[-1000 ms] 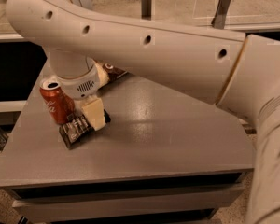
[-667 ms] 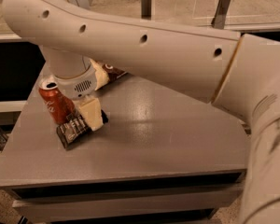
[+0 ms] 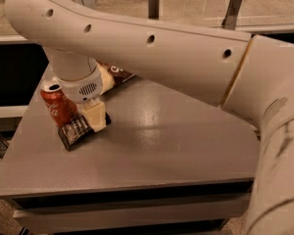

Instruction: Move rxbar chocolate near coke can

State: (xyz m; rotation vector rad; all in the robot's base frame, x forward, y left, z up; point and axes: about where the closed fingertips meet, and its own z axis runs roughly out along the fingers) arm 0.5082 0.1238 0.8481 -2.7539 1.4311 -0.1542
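The rxbar chocolate [image 3: 73,130] is a black wrapper with white stripes at the left of the grey table [image 3: 176,146]. Its left end touches or nearly touches the base of the coke can [image 3: 56,105], which is red and stands upright just behind it. My gripper [image 3: 94,117] hangs from the white wrist directly over the bar's right end. Its cream fingers [image 3: 95,112] are opening around that end and letting go of the bar near table level. The big white arm covers the space above.
A brown-and-cream chip bag [image 3: 116,74] lies behind the gripper, partly hidden by the wrist. The table's left edge runs close to the can. A glass-topped surface with metal posts [image 3: 233,6] stands beyond the table.
The gripper has stayed in place and is now opening to let go of the rxbar. The can has not moved.
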